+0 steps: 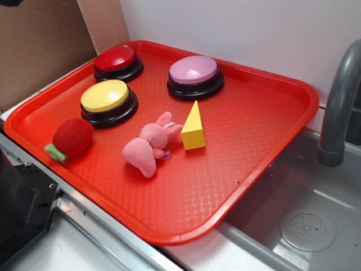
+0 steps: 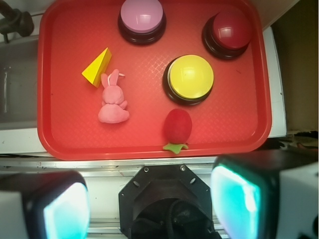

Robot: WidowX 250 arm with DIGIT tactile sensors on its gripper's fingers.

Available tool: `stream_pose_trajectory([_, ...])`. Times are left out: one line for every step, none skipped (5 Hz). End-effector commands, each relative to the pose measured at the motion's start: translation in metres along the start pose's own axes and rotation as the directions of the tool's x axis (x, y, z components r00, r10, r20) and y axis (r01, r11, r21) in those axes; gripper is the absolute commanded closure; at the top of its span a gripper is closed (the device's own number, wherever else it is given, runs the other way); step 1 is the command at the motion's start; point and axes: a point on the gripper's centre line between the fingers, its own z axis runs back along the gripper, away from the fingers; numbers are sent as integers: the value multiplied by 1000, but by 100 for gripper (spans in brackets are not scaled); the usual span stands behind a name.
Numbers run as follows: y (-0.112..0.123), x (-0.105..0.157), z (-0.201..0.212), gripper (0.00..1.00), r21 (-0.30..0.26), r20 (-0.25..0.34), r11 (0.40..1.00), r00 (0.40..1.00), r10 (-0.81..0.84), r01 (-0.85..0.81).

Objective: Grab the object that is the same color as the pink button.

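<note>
The pink plush bunny [image 1: 151,145] [image 2: 113,101] lies on the red tray [image 1: 237,169] [image 2: 65,134], near its middle, ears toward the yellow wedge. The pink button [image 1: 194,75] [image 2: 142,19] stands at the tray's far side, its pale dome on a black base. In the wrist view my gripper [image 2: 149,206] hangs high above the robot's black base, off the tray's near edge, and is open with nothing between its fingers [image 2: 234,199]. The gripper does not show in the exterior view.
On the tray also stand a red button [image 1: 117,62] [image 2: 231,32] and a yellow button [image 1: 107,101] [image 2: 189,78], with a red plush strawberry [image 1: 70,138] [image 2: 177,127] and a yellow wedge block [image 1: 193,127] [image 2: 97,67]. A sink [image 1: 299,220] with a grey faucet [image 1: 338,107] adjoins the tray.
</note>
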Motion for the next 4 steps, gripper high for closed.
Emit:
stream_pose_trajectory([0, 0, 0, 0, 0, 0, 1000, 1000, 0, 0])
stream_pose_trajectory([-9, 16, -18, 0, 41, -2, 999, 1000, -20, 20])
stream_pose_trajectory([-22, 33, -44, 0, 34, 10, 999, 1000, -1, 1])
stream_pose_trajectory([-39, 54, -83, 0, 11, -2, 1000, 1000, -20, 20])
